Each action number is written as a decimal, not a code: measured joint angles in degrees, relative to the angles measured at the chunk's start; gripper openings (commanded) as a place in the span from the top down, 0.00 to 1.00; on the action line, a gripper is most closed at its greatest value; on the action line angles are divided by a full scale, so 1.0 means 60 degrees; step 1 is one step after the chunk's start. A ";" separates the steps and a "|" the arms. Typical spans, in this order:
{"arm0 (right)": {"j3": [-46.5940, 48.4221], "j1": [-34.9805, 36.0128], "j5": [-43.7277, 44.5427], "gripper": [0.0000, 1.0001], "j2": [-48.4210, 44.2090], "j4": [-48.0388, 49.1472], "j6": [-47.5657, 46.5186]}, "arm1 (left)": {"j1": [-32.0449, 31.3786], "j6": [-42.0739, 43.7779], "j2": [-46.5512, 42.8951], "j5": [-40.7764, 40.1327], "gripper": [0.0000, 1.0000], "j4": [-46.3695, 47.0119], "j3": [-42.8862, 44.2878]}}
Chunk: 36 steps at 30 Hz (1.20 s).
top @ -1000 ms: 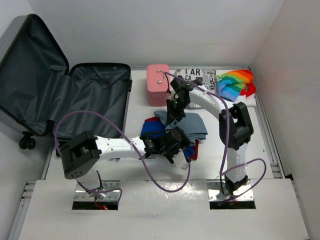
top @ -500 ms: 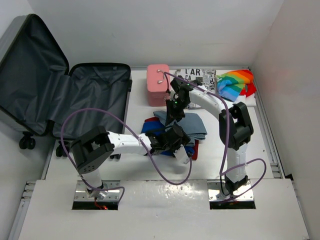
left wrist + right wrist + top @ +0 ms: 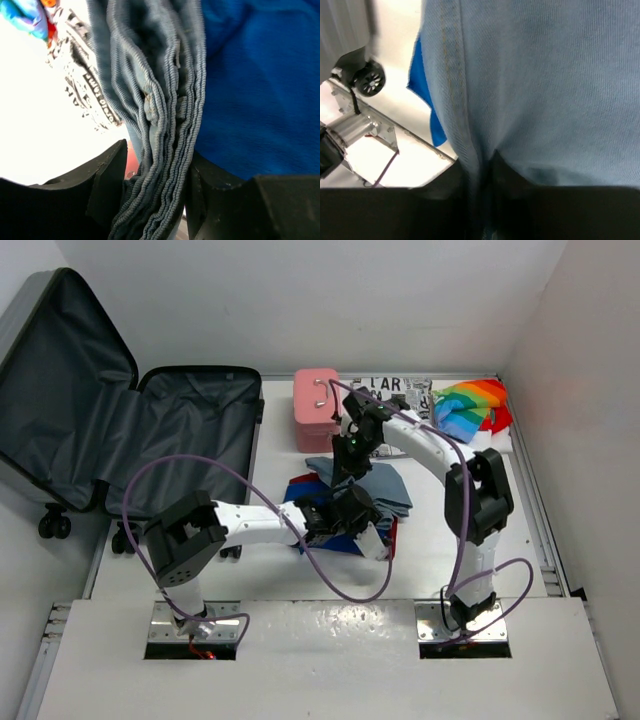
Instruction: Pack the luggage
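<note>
An onlooker sees a white table (image 3: 425,550) with two robot arms reaching into a small pile of folded clothes at its middle. The luggage (image 3: 190,440), a silver-grey hard-shell suitcase, lies open at the left end of the table, well apart from the pile. Its black-lined base is flat, and its lid (image 3: 60,370) is propped up towards the left wall. No clothes show inside it.

On top of the pile is a blue-grey garment (image 3: 390,485), lying over a bright blue cloth (image 3: 305,495) with a red cloth (image 3: 390,537) showing at the near edge.

The left gripper (image 3: 157,155) has its two black fingers on either side of the garment's bunched, ribbed edge. The folds fill the gap between them.

The right gripper (image 3: 481,167) is almost closed and pinches a fold of the same garment at its far side.

Behind the pile stands a small pink box case (image 3: 315,405). To its right lie a black-and-white printed cloth (image 3: 395,390) and a rainbow-striped cloth (image 3: 472,405).
</note>
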 measured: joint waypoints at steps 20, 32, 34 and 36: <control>0.1574 -0.5501 -0.3013 0.07 -0.1829 0.1300 0.0222 | 0.2758 -0.8794 -0.1479 0.0076 1.00 -0.4291 0.5031; 0.0623 -0.5767 -0.3424 0.07 -0.1821 0.1450 0.0138 | 0.8735 -0.9796 -0.1545 -0.0612 1.00 -0.6247 0.7180; 0.0517 -0.5781 -0.3457 0.08 -0.1803 0.1450 0.0138 | 0.9548 -0.9584 -0.1548 -0.0874 1.00 -0.6349 0.7206; 0.0452 -0.5767 -0.3504 0.08 -0.1749 0.1457 0.0142 | 1.0269 -0.9329 -0.1541 -0.1078 1.00 -0.6393 0.7202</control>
